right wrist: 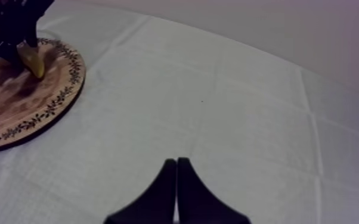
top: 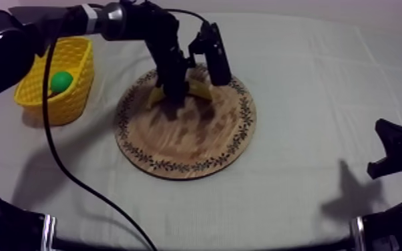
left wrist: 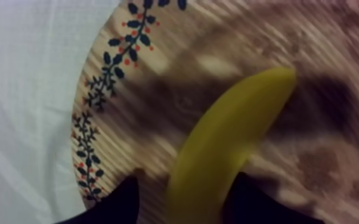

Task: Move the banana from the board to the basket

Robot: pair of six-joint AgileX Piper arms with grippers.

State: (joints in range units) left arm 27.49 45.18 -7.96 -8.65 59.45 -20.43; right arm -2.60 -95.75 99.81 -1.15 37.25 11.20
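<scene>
Basket (top: 68, 107) with green fruit (top: 61, 81) beside wooden board (top: 190, 143)

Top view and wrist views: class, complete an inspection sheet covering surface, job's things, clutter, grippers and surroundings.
surface: grey-white cloth, creased.
job's things: banana lies on the wooden board; yellow basket stands apart from the board, at my left.
clutter: green fruit inside the basket.
grippers: left gripper open, fingers either side of the banana; right gripper shut on nothing, over bare cloth.
surroundings: plain wall behind the table.
</scene>
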